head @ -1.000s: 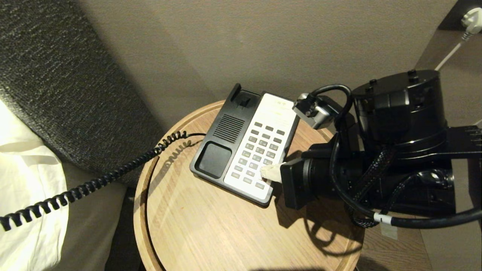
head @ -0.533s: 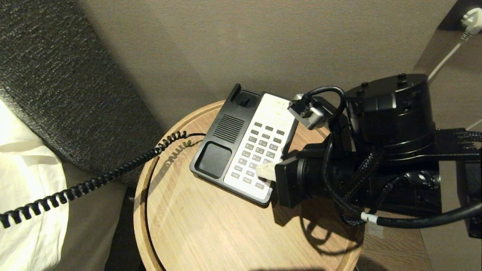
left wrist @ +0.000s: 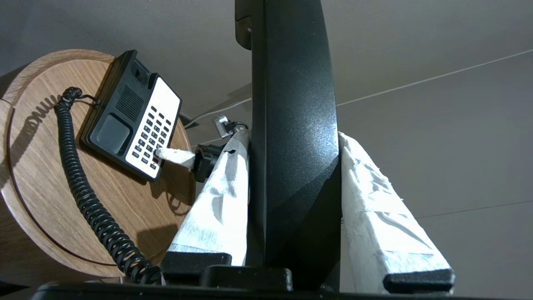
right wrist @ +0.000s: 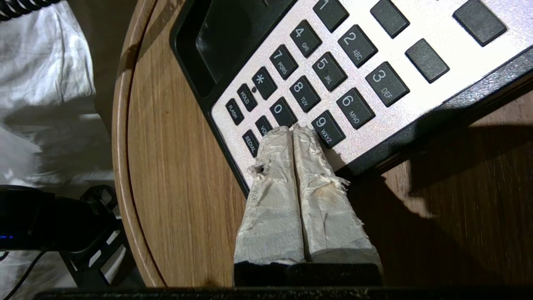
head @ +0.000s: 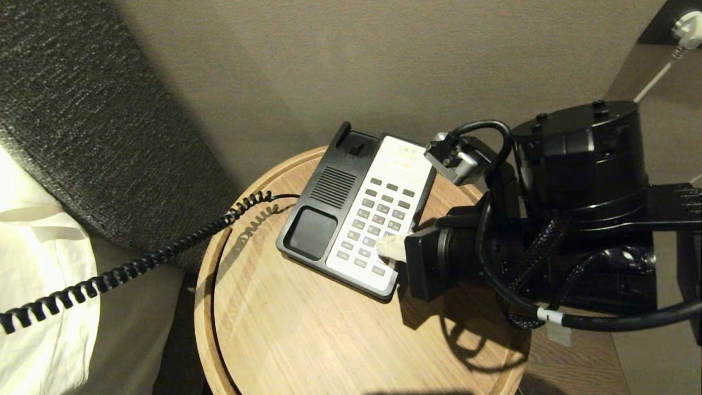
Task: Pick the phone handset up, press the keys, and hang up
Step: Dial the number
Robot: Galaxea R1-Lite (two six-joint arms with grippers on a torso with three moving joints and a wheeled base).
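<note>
The right end effector (right wrist: 293,131) has its two white-wrapped fingers (right wrist: 272,196) pressed together with nothing between them. The fingertips rest on the lower rows of the keypad (right wrist: 329,75), at the gap between the 0 and 9 keys, covering the key below them.

The phone base (head: 356,214) lies flat on the round wooden tabletop (head: 307,334), near its far edge. The handset cradle (head: 312,230) on the base is vacant.

The left end effector (left wrist: 293,183) is pinching the phone handset (left wrist: 293,125) between its white-wrapped fingers (left wrist: 220,200). The handset is held off the tabletop, well apart from the base and to its left side. In the left wrist view the handset stands lengthwise between the fingers.

The coiled cord (head: 137,263) runs from the left side of the base, across the tabletop rim, and out of the head view at the left, over white bedding (head: 38,263).
</note>
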